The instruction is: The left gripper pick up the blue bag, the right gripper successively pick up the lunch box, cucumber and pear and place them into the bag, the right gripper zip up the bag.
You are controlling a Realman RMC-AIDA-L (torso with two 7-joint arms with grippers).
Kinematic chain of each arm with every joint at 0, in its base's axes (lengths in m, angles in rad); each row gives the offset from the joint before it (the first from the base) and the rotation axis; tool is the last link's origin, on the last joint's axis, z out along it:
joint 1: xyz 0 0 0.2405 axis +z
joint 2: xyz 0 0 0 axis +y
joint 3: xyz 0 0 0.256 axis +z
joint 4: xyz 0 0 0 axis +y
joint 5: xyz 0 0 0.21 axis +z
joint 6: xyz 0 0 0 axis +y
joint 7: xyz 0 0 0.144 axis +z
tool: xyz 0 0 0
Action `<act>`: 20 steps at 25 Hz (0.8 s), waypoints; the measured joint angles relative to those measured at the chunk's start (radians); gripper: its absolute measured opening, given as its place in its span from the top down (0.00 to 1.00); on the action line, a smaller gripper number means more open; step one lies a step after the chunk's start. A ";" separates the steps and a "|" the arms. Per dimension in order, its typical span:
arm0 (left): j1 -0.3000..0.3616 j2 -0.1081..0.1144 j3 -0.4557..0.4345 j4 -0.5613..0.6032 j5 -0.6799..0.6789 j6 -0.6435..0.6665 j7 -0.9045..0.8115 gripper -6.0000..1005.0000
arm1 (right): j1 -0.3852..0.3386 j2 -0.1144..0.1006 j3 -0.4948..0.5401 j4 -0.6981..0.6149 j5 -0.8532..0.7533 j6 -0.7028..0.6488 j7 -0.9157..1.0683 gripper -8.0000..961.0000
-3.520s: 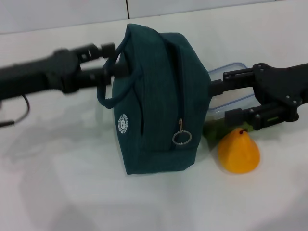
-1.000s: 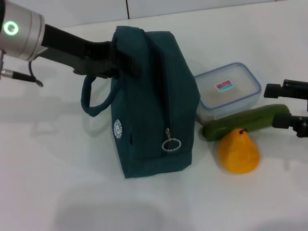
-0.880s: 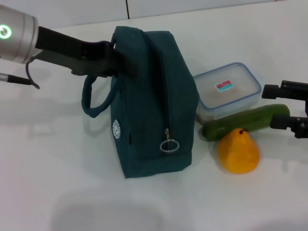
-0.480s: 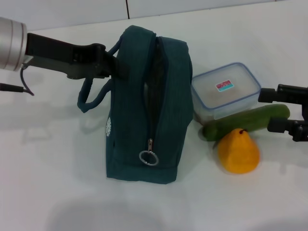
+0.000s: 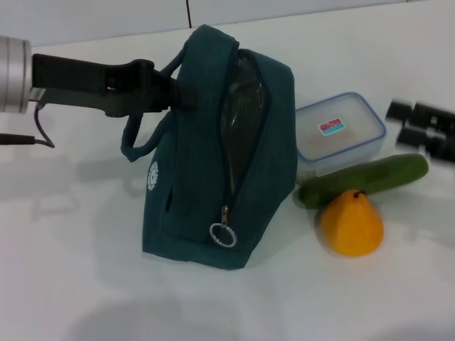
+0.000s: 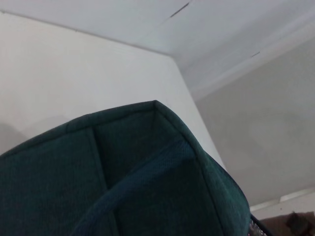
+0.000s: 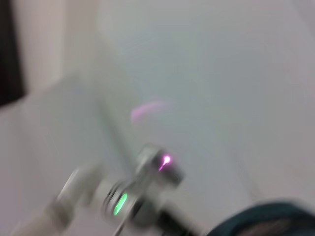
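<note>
Left gripper (image 5: 173,91) reaching in from the left, clamped on the upper left side of the bag (image 5: 213,170) by its handles; silver wrist cylinder (image 5: 13,74) at the frame edge, thin cable (image 5: 32,135) drooping below. Bag tilted, its base on the table (image 5: 85,270), zipper opened along the top with foil lining (image 5: 238,92) showing, ring pull (image 5: 222,235) hanging low at the front, round white logo (image 5: 152,175) on the side. Right gripper (image 5: 426,128) at the far right edge, blurred, above the cucumber's end; fingers impossible to judge. Lunch box (image 5: 340,133) just right of the bag, cucumber (image 5: 364,180) lying in front of it, pear (image 5: 351,224) touching the cucumber's near side.
</note>
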 joint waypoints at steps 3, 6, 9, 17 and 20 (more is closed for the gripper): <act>0.014 -0.009 -0.021 -0.001 0.000 -0.001 0.027 0.95 | -0.002 0.026 0.118 0.066 0.000 0.047 0.048 0.25; 0.027 -0.011 -0.022 -0.006 0.001 -0.003 0.045 0.95 | -0.022 0.055 0.213 0.093 0.000 0.126 0.101 0.25; 0.039 -0.017 -0.021 -0.011 0.001 -0.003 0.062 0.94 | -0.049 0.093 0.291 0.103 0.001 0.229 0.134 0.25; 0.062 -0.023 -0.023 -0.014 0.001 -0.004 0.087 0.94 | -0.062 0.134 0.334 0.151 0.056 0.427 0.184 0.25; 0.070 -0.024 -0.023 -0.015 0.001 -0.003 0.094 0.94 | -0.057 0.135 0.335 0.206 0.128 0.503 0.185 0.25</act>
